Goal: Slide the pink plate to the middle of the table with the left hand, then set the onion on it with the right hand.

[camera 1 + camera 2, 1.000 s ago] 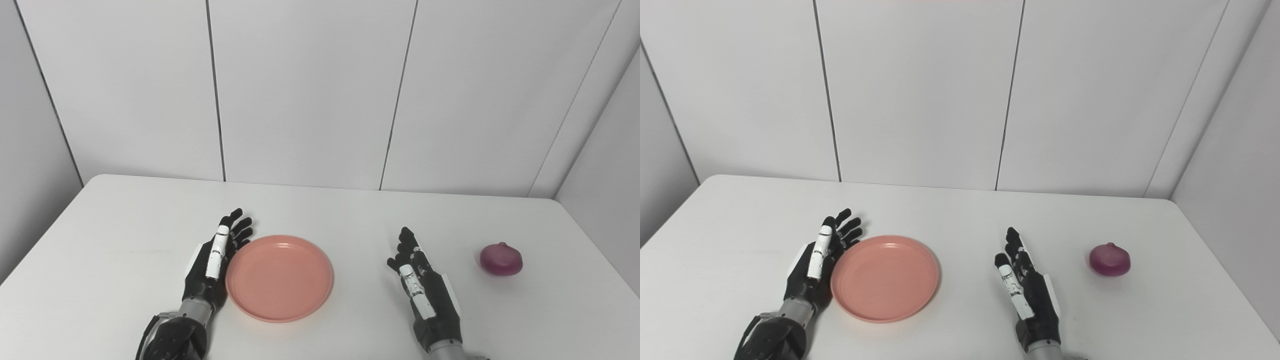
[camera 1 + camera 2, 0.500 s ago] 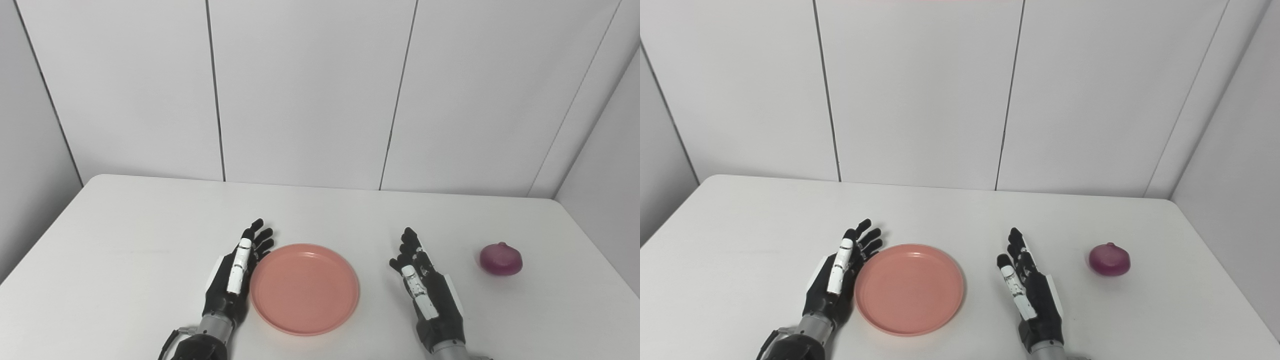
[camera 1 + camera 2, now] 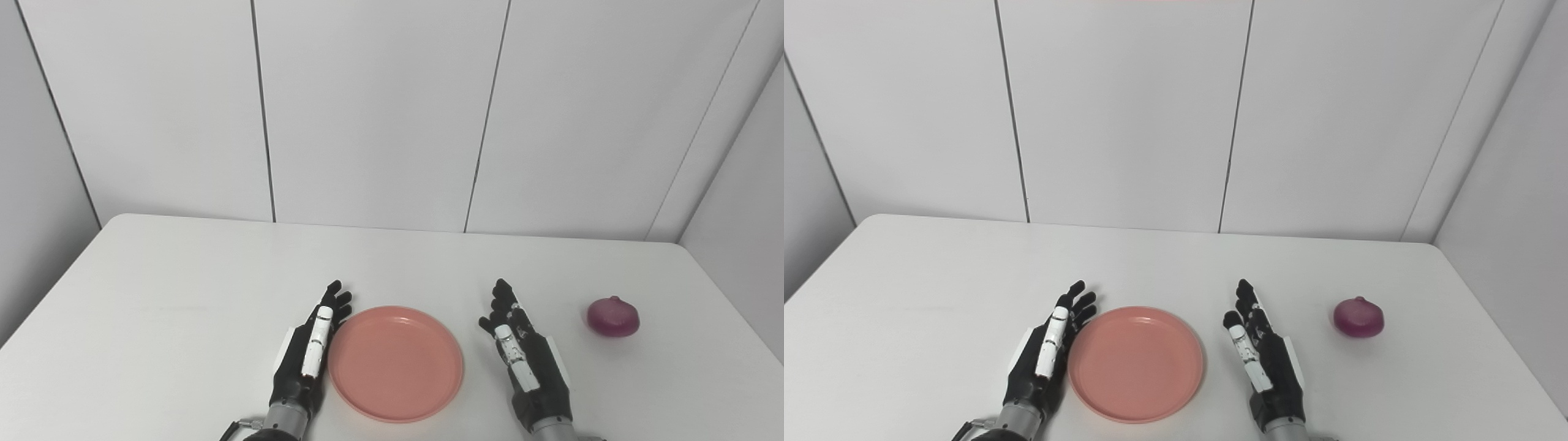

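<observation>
Left eye view, table: I see a white table [image 3: 184, 294] against plain white wall panels.
Left eye view, plate: the pink plate [image 3: 395, 364] lies flat near the front edge, about midway across the table.
Left eye view, left hand: my left hand [image 3: 308, 361] stands on edge, fingers stretched flat and gripping nothing, its palm side against the plate's left rim.
Left eye view, right hand: my right hand [image 3: 527, 361] rests just right of the plate, apart from the rim, fingers extended and empty.
Left eye view, onion: the purple onion [image 3: 613, 316] sits alone on the table, well to the right of my right hand.
Right eye view, plate and hands: the plate [image 3: 1136, 364] lies between both hands; the left hand [image 3: 1044, 361] touches its left rim, and the right hand [image 3: 1265, 364] shows a clear gap of table beside it.
Right eye view, onion: the onion [image 3: 1358, 317] is untouched, near the table's right side.
Step in hand: I judge this to be the end of the slide, the plate roughly centred.
Next move: I would draw the left hand off the rim without nudging the plate, then swing the right hand rightward to the onion; it is round and may roll, so the fingers should wrap it from above.
</observation>
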Motion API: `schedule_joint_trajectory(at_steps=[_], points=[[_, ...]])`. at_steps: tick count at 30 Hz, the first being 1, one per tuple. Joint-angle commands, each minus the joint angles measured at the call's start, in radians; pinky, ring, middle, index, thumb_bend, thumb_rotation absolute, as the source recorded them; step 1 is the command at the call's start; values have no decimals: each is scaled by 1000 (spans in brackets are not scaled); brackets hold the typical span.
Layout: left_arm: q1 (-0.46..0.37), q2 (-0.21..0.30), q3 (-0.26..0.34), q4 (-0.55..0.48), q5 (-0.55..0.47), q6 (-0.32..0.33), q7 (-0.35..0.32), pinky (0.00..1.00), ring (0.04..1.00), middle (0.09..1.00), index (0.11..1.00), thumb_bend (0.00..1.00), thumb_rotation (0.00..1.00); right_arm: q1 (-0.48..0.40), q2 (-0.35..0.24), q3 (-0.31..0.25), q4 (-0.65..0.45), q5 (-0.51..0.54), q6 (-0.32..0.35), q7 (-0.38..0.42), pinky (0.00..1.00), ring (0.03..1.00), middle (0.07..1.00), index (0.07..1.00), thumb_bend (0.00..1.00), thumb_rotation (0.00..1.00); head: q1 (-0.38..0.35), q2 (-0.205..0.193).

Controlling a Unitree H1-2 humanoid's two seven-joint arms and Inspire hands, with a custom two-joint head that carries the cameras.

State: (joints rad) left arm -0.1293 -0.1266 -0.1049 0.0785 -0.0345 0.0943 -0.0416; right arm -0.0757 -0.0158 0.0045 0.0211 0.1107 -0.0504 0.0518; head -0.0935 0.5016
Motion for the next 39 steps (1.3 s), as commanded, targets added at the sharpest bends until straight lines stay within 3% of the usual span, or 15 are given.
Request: schedule_joint_trajectory(at_steps=[1, 4, 8, 16, 19, 25, 30, 32, 33, 34, 35, 39], points=[[-26, -17, -10, -15, 4, -17, -3, 953, 944, 947, 948, 486, 1000, -7, -1, -3, -9, 1, 9, 4, 1000, 1000, 977, 967, 595, 673, -14, 3], [-32, -10, -5, 7, 2, -35, -2, 965, 947, 949, 952, 471, 1000, -9, 3, -2, -4, -4, 12, 0, 1000, 1000, 976, 969, 615, 677, -30, 4], [-55, 35, 9, 80, 46, -92, 15, 933, 932, 934, 940, 487, 1000, -14, 20, 3, 4, -20, 8, -14, 1000, 996, 973, 967, 603, 664, -105, 5], [-115, 80, 43, 205, 18, -186, -18, 960, 944, 940, 950, 495, 1000, -23, 8, 11, -29, -110, -9, -48, 1000, 1000, 978, 960, 573, 743, -143, 18], [-124, 93, 41, 219, 14, -192, -27, 979, 954, 951, 964, 497, 1000, -40, -7, 2, -27, -119, -55, -47, 1000, 1000, 984, 972, 521, 737, -154, 23], [-134, 104, 56, 244, 2, -215, -38, 955, 950, 948, 958, 498, 1000, -81, -59, -23, -65, -249, -70, -107, 997, 984, 975, 978, 545, 839, -168, 24], [-122, 105, 59, 228, -3, -207, -53, 947, 950, 949, 958, 509, 1000, -90, -106, -27, -107, -380, -46, -154, 929, 952, 963, 966, 545, 837, -179, 17], [-117, 104, 62, 216, -5, -198, -60, 952, 952, 948, 959, 501, 1000, -92, -123, -27, -120, -427, -44, -168, 920, 946, 954, 956, 550, 832, -198, 16], [-110, 106, 65, 204, -24, -188, -74, 953, 952, 947, 959, 499, 1000, -111, -145, -32, -124, -488, -25, -186, 919, 945, 952, 954, 549, 829, -258, 7], [-105, 108, 69, 196, -43, -179, -88, 963, 956, 953, 961, 488, 1000, -128, -164, -34, -125, -546, -4, -200, 876, 933, 946, 945, 627, 710, -264, 6], [-102, 109, 74, 189, -65, -167, -101, 970, 959, 957, 964, 484, 1000, -142, -179, -33, -125, -603, 17, -211, 867, 930, 945, 943, 656, 672, -283, 4], [-97, 114, 82, 169, -98, -136, -116, 977, 963, 959, 961, 471, 1000, -173, -202, -29, -111, -741, 78, -237, 834, 912, 927, 926, 776, 613, -311, -2]])
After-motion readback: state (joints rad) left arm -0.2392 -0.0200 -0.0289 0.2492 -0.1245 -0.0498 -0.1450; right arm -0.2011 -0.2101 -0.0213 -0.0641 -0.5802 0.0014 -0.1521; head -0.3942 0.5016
